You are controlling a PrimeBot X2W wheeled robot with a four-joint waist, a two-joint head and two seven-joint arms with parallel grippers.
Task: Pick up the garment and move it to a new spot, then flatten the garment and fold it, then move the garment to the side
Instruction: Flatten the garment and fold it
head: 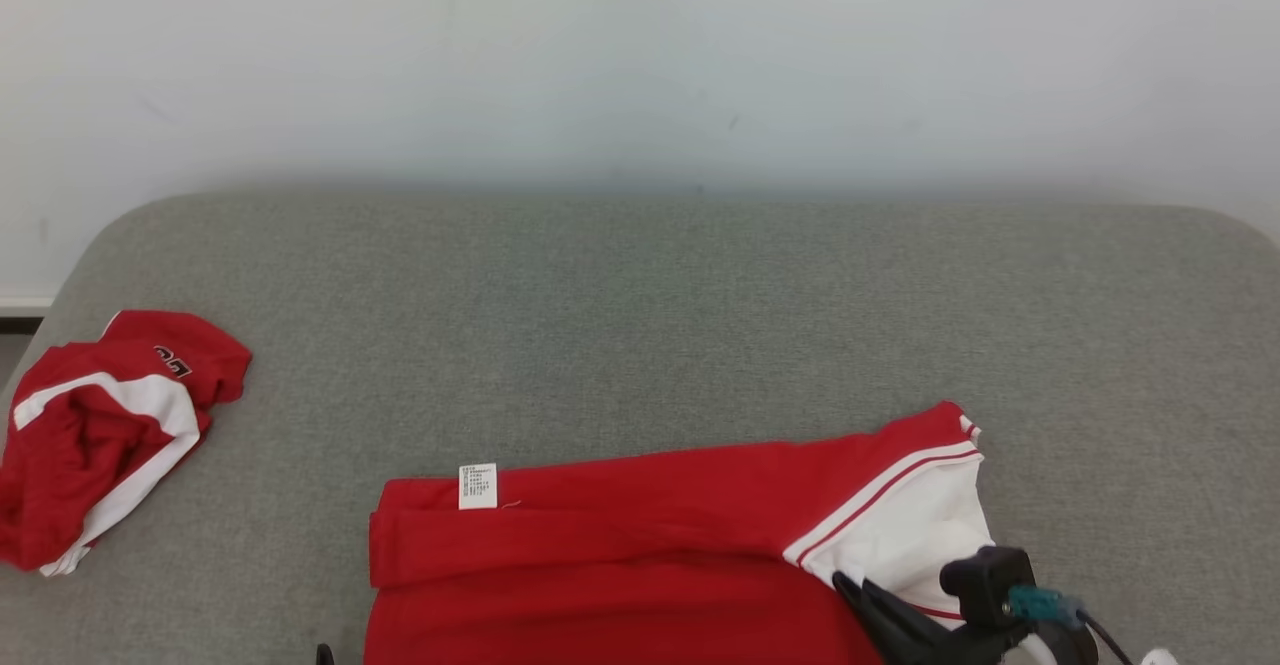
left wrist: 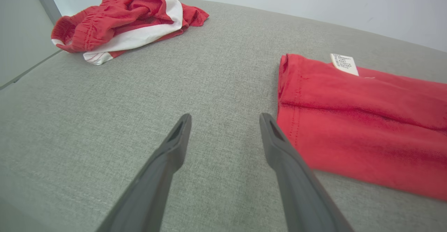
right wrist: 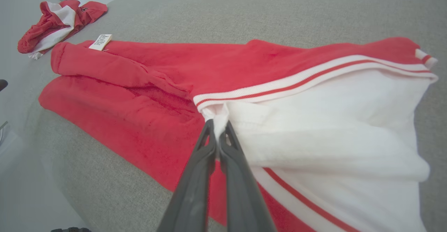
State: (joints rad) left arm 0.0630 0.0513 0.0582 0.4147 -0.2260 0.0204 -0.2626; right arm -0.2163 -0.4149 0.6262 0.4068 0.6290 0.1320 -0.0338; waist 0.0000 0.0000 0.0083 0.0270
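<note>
Garment (head: 620, 555): the bottom edge of the head view cuts off its near part, and the right edge of the left wrist view cuts it too.
Care label (head: 477, 486): the print is too small for you to read.
Second garment (head: 100, 435): the head view's left edge clips it. Its dark printed characters are folded over, so you cannot read them.
Right gripper (right wrist: 218, 127): pinched white fabric hides the inner faces of its tips from you. The bottom edge cuts off its body.
</note>
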